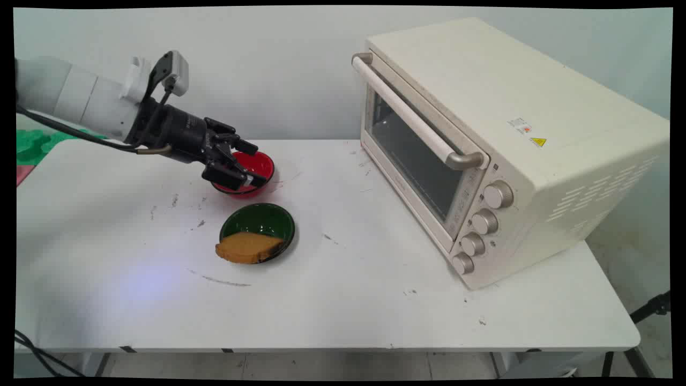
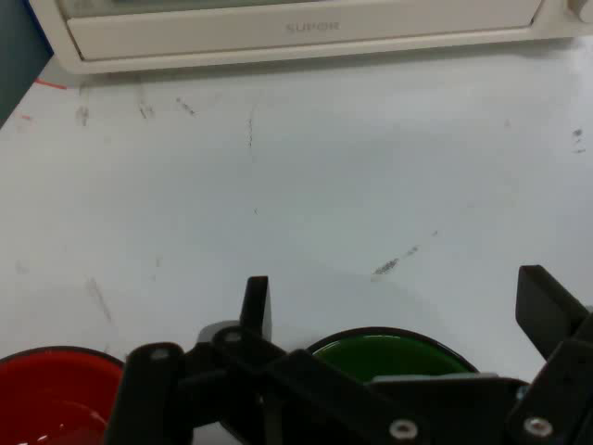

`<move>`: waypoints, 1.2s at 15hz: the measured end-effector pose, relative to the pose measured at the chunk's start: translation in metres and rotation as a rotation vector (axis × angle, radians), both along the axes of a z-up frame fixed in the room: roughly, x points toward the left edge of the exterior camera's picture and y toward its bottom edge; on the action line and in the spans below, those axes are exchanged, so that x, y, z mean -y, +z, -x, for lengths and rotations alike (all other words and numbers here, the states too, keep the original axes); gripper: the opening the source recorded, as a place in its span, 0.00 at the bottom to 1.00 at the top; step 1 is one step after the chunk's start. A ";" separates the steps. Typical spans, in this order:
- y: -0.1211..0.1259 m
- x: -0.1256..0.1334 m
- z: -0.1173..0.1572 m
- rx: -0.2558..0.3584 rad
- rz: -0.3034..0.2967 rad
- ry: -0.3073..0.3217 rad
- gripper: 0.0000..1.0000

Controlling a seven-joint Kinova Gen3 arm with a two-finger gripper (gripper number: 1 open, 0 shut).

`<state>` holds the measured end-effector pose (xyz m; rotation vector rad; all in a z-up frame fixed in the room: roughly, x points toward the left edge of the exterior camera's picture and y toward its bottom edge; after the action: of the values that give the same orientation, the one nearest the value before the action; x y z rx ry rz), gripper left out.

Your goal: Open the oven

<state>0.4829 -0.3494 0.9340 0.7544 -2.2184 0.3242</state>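
Note:
My black gripper (image 1: 256,164) hangs open high above the left side of the table, holding nothing. Just in front of the red bowl at the back left stands a green bowl (image 1: 268,220) with a slice of brown bread (image 1: 248,247) leaning over its near rim. In the hand view the two fingers (image 2: 257,301) stand wide apart around my gripper (image 2: 398,298), the green bowl (image 2: 380,355) shows between them at the bottom, and the red bowl (image 2: 56,394) sits in the lower left corner. The bread is hidden there behind the linkage.
A cream toaster oven (image 1: 482,139) with its glass door shut takes up the right side of the white table (image 1: 375,300); its base (image 2: 306,32) runs along the top of the hand view. Dark scuff marks dot the tabletop.

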 end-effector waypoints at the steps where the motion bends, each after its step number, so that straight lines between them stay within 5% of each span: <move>1: 0.001 0.001 0.001 0.003 -0.003 0.002 1.00; 10: 0.029 0.019 0.018 0.033 -0.023 0.011 1.00; 18: 0.093 0.061 0.059 0.041 -0.016 0.021 1.00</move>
<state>0.4238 -0.4108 1.0271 0.7867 -2.2550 0.3347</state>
